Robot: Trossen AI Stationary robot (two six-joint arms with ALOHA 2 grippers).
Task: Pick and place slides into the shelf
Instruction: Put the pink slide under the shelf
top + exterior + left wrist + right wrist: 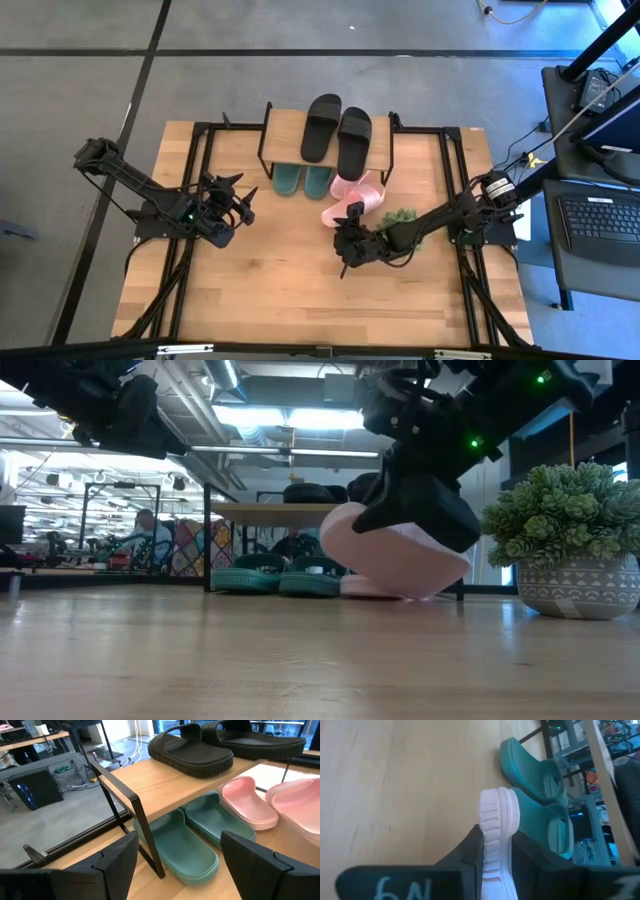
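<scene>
At the desk's centre, the right pincer pinches a small pink rubber slide by its ridged sole edge, apparently light and flexible, at five o'clock from the wooden-topped, black-legged shelf, while the left pincer waits wide open, empty.

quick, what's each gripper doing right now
Left gripper: open, holding nothing, in front of the shelf.
Right gripper: closed on a pink slide, held on edge above the table.
</scene>
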